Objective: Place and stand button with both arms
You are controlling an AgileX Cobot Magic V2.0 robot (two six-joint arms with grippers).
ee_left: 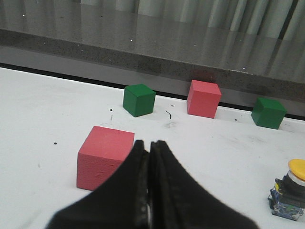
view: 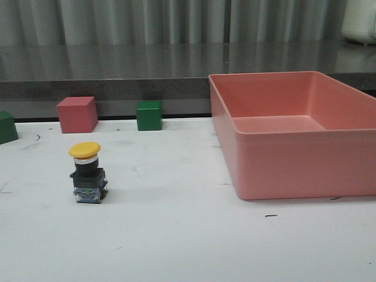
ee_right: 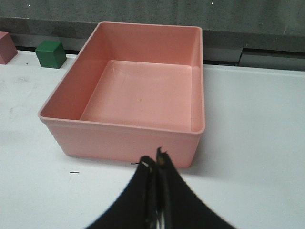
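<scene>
button upright on the white table, both grippers pressed together and empty

the pink bin [ee_right: 133,90] lies just ahead of the right gripper [ee_right: 156,164]; a pink cube [ee_left: 105,157] sits beside the left gripper [ee_left: 148,144], and the button [view: 88,172] stands apart from both, yellow cap up.

Lab test bench | white table [view: 188,247] | coloured cubes [view: 77,114] | pink bin [view: 294,135] | grey curtain [view: 147,20]
</scene>
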